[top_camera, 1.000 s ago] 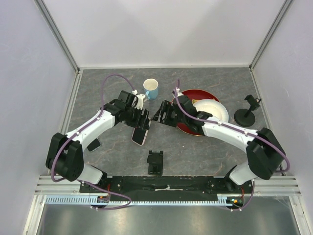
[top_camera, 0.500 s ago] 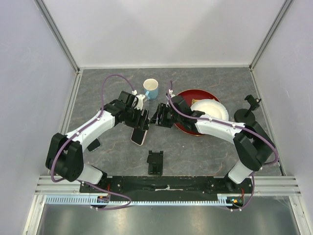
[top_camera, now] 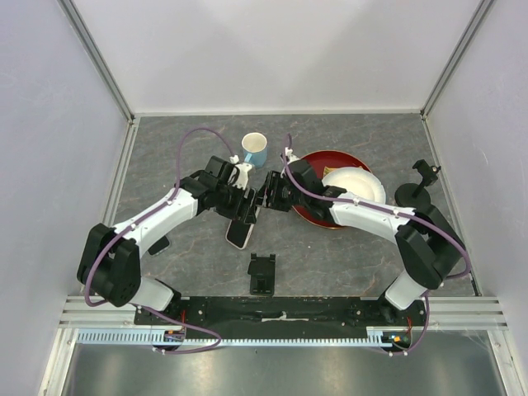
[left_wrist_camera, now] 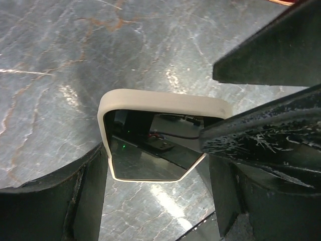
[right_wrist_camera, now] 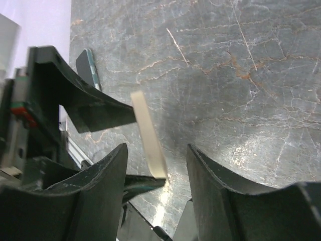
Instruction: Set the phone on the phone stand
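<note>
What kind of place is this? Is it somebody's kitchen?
Probably a robot test booth, not a kitchen: plain white walls with metal rails, two robot arms bolted to the table edge, and just a few props like a mug and the phone.

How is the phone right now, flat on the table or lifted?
Lifted. The left gripper clamps the phone at a tilt, with the table visible beneath it.
</note>
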Available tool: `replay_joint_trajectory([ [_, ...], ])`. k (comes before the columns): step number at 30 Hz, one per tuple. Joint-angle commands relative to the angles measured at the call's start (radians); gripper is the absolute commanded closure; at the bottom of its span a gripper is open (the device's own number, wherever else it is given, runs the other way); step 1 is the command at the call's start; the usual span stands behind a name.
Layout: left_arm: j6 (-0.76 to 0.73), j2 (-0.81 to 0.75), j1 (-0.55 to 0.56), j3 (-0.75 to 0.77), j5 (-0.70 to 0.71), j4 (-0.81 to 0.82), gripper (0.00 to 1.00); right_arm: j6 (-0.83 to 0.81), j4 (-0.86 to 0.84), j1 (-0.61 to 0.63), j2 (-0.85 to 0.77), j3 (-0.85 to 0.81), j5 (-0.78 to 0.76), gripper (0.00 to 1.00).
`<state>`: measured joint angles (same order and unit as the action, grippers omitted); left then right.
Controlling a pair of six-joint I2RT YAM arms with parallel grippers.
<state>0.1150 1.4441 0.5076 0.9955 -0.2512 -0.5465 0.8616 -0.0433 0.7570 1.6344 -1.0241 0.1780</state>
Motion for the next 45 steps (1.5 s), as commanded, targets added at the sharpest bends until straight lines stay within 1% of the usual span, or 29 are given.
replay_joint_trajectory([
  [1,0.012,-0.033,0.012,0.017,-0.066,0.056,0.98,-0.015,-0.043,-0.033,-0.061,-0.047,-0.017,0.41],
  [5,0.011,-0.039,0.016,0.017,-0.06,0.053,0.98,-0.026,-0.075,-0.038,-0.074,-0.031,0.05,0.41],
  [7,0.011,-0.037,0.017,0.017,-0.06,0.053,0.98,-0.021,-0.104,-0.035,-0.062,-0.027,0.122,0.41],
  [15,0.008,-0.04,0.023,0.017,-0.059,0.054,0.98,-0.036,-0.109,0.022,0.021,-0.025,0.178,0.42],
  [20,0.005,-0.044,0.031,0.015,-0.051,0.053,0.98,-0.007,-0.141,0.044,0.05,-0.021,0.183,0.47],
  [25,0.005,-0.047,0.034,0.015,-0.054,0.056,0.98,0.023,-0.15,0.044,0.065,-0.027,0.178,0.56],
  [26,0.003,-0.051,0.037,0.012,-0.053,0.057,0.98,0.036,-0.171,0.042,0.065,-0.024,0.186,0.58],
  [27,0.003,-0.059,0.037,0.012,-0.049,0.057,0.98,0.056,-0.185,0.042,0.067,-0.019,0.196,0.63],
  [30,0.003,-0.073,0.039,0.006,-0.051,0.074,0.98,0.095,-0.245,0.042,0.067,-0.002,0.228,0.69],
  [35,0.003,-0.085,0.039,0.005,-0.039,0.079,0.98,0.128,-0.313,0.042,0.053,0.032,0.255,0.7],
  [38,0.005,-0.09,0.039,0.003,-0.034,0.082,0.98,0.123,-0.311,0.042,0.044,0.044,0.253,0.76],
  [39,0.006,-0.09,0.039,0.003,-0.034,0.08,0.98,0.125,-0.31,0.042,0.042,0.047,0.25,0.83],
  [41,0.008,-0.093,0.04,0.005,-0.031,0.08,0.98,0.123,-0.314,0.042,0.032,0.064,0.232,0.92],
  [42,0.008,-0.097,0.04,0.003,-0.026,0.08,0.98,0.125,-0.311,0.045,0.022,0.071,0.216,1.0],
  [44,0.009,-0.108,0.04,0.0,-0.02,0.083,0.98,0.117,-0.29,0.045,0.004,0.084,0.177,1.0],
  [45,0.009,-0.109,0.04,-0.001,-0.013,0.085,0.96,0.114,-0.279,0.044,-0.002,0.084,0.16,1.0],
])
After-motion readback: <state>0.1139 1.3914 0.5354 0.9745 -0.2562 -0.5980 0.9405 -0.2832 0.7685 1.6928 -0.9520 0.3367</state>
